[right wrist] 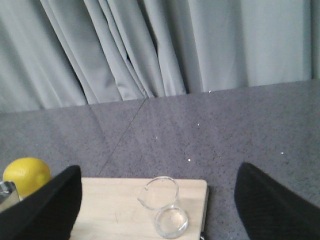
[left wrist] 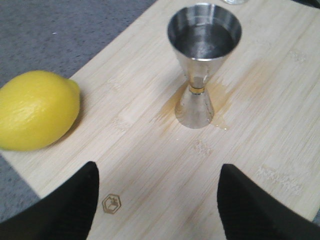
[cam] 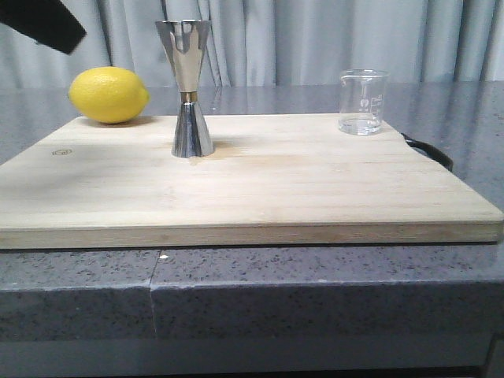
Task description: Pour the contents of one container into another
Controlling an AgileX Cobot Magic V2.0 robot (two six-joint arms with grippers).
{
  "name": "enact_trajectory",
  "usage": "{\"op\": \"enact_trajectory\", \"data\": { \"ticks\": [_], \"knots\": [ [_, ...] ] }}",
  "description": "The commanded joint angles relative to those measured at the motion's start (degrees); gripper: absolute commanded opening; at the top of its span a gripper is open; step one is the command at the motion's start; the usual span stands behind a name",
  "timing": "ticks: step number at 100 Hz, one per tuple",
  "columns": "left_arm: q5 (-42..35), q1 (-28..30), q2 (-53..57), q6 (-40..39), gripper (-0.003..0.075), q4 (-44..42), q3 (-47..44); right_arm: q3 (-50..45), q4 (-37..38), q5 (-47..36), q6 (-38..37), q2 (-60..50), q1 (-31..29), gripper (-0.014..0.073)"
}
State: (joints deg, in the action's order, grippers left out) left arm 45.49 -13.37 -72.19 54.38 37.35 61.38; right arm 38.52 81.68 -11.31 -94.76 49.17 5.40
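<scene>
The steel jigger (cam: 190, 87) stands upright near the middle-left of the wooden board (cam: 236, 189), liquid showing in its upper cup (left wrist: 204, 40) and a small wet patch by its base. The clear glass beaker (cam: 362, 102) stands upright at the board's far right corner and looks empty (right wrist: 162, 206). My left gripper (left wrist: 157, 200) hovers open above the board, short of the jigger, with nothing between its fingers. My right gripper (right wrist: 157, 200) is open too, raised above and apart from the beaker. In the front view only a dark piece of the left arm (cam: 43, 24) shows.
A yellow lemon (cam: 109, 94) lies at the board's far left corner, left of the jigger (left wrist: 37, 110). The board rests on a grey speckled counter (cam: 315, 291) with a grey curtain behind. A black handle (cam: 429, 150) sticks out at the board's right edge.
</scene>
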Motion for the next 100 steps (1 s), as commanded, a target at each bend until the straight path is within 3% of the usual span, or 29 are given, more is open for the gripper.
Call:
{"op": "enact_trajectory", "data": {
  "ticks": [1,17,32,70,90,100],
  "knots": [
    [-1.03,0.24,5.81,-10.69,0.0463,-3.57,1.67,1.54,-0.63,1.77,-1.47,-3.19,0.11,0.0562],
    [-2.90,0.24,13.30,-23.78,0.0448,-13.91,-0.86,-0.72,-0.63,2.41,-1.46,-8.20,0.11,0.0562],
    [-10.85,0.24,22.43,-32.68,0.0388,-20.46,-8.62,-2.87,-0.87,3.20,-2.05,-11.81,0.11,0.0562],
    [-36.74,0.24,39.99,-40.56,0.0369,-19.81,-31.54,-8.61,-2.38,3.74,-9.92,-16.33,0.11,0.0561],
    [-49.81,0.24,40.56,-40.56,0.0369,-19.05,-35.71,-8.61,-2.38,8.25,-9.92,-16.33,0.11,0.0561],
    [-52.35,0.24,40.56,-40.46,0.0369,-19.05,-36.08,-8.61,-2.38,11.78,-9.92,-16.33,0.11,0.0561]
  ]
}}
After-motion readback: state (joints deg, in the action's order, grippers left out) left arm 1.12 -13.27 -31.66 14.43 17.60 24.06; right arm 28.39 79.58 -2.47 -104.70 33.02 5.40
